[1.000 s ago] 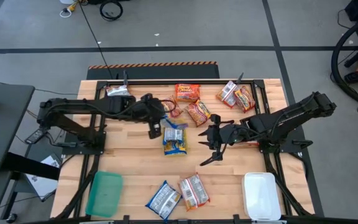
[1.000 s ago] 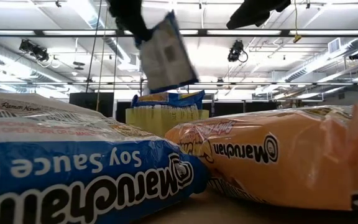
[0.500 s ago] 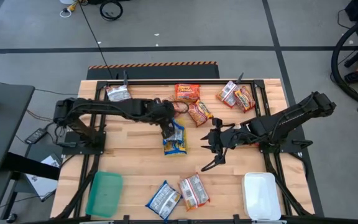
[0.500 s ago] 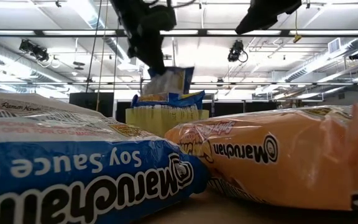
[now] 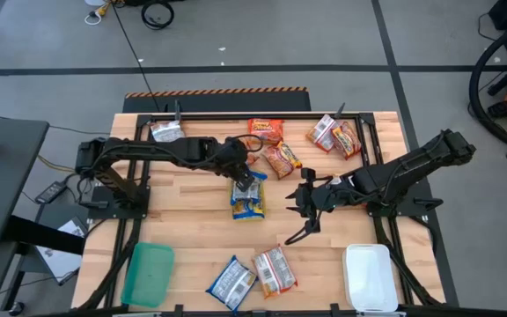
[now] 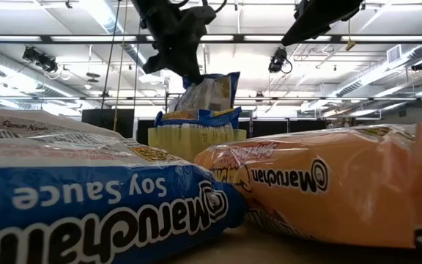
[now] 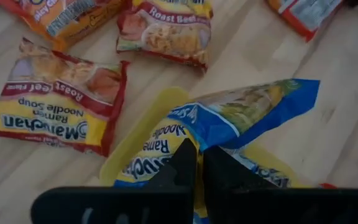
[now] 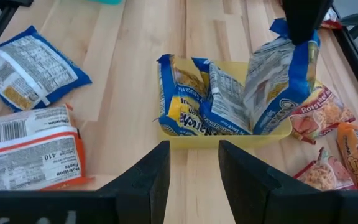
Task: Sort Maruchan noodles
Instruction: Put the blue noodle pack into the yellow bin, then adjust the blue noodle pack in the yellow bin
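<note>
A yellow tray (image 5: 248, 211) sits mid-table with blue-and-yellow Maruchan packets (image 8: 188, 102) standing in it. My left gripper (image 5: 244, 177) is over the tray's far end, shut on another blue-and-yellow packet (image 8: 277, 84) that stands in the tray. The same gripper (image 6: 176, 45) and packet (image 6: 209, 91) show in the low view. My right gripper (image 5: 303, 217) hovers open to the tray's right, holding nothing; the right wrist view shows it as (image 8: 194, 180). My left gripper pinches the packet's upper end seam (image 7: 199, 132) between its two fingers. The fingers (image 8: 303, 22) slant down from above and from the table's left. The packet stands almost upright below them, with its lower end (image 8: 267, 124) inside the yellow tray beside the other packets.
Orange-red packets (image 5: 264, 130) (image 5: 281, 160) (image 5: 336, 137) lie along the far side, and a silver one (image 5: 167, 130) lies far left. Two packets (image 5: 231, 282) (image 5: 274, 269) lie at the near edge between a green tray (image 5: 148, 273) and a white tray (image 5: 370, 276).
My left gripper has gone down and toward the table's right, over the yellow tray, rolling its wrist. The blue-and-yellow packet, which hung clear above the tray, has come down and now stands with its lower end in the tray.
</note>
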Robot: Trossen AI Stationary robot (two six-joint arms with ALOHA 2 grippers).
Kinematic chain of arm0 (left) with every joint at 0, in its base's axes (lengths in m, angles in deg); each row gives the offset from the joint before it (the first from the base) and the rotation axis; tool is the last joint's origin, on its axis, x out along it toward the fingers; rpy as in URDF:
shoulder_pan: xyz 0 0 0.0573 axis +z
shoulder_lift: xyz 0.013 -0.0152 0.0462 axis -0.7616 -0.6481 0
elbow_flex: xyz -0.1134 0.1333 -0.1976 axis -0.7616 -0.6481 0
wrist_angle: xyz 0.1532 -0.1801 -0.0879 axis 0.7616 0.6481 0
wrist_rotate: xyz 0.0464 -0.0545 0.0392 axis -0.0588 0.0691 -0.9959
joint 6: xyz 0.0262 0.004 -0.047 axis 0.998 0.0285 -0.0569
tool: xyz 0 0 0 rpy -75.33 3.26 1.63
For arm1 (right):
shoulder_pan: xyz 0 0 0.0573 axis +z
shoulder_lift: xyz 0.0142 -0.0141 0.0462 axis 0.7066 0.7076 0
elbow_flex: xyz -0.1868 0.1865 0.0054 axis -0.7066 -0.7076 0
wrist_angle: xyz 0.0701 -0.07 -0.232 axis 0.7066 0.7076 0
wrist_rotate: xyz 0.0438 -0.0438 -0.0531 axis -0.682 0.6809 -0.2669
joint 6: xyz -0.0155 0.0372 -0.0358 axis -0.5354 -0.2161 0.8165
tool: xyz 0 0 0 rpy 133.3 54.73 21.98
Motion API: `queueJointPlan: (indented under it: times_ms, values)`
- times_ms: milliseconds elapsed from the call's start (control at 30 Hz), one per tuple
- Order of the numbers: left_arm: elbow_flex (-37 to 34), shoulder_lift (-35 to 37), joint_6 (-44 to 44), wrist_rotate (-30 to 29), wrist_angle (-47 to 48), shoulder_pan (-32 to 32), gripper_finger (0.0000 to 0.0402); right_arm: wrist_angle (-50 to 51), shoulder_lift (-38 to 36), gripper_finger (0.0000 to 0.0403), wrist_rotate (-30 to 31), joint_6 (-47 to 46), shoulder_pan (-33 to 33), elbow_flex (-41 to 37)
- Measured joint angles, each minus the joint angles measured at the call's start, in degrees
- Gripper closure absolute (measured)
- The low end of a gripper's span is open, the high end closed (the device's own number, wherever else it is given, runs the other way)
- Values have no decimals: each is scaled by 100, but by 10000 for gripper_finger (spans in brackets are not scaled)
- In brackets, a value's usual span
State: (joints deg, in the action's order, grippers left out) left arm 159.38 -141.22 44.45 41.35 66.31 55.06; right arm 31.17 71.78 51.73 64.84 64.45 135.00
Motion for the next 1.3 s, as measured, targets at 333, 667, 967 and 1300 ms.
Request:
queueJointPlan:
  times_ms: [333, 667, 967, 1300]
  values:
    - [-612, -46, 13, -740, -68, 26, 377, 26, 0, 261, 28, -159, -1, 2]
    - [-1030, -33, 1066, 430, -591, -126, 259, -62, 0, 261, 85, -224, 1, 2]
    - [-586, 358, 1959, -1526, -295, -2124, 236, -58, 0, 261, 173, -336, 1, 4]
    - [-592, -688, 1813, -2237, -409, -1993, 252, -126, 0, 261, 179, -204, -3, 4]
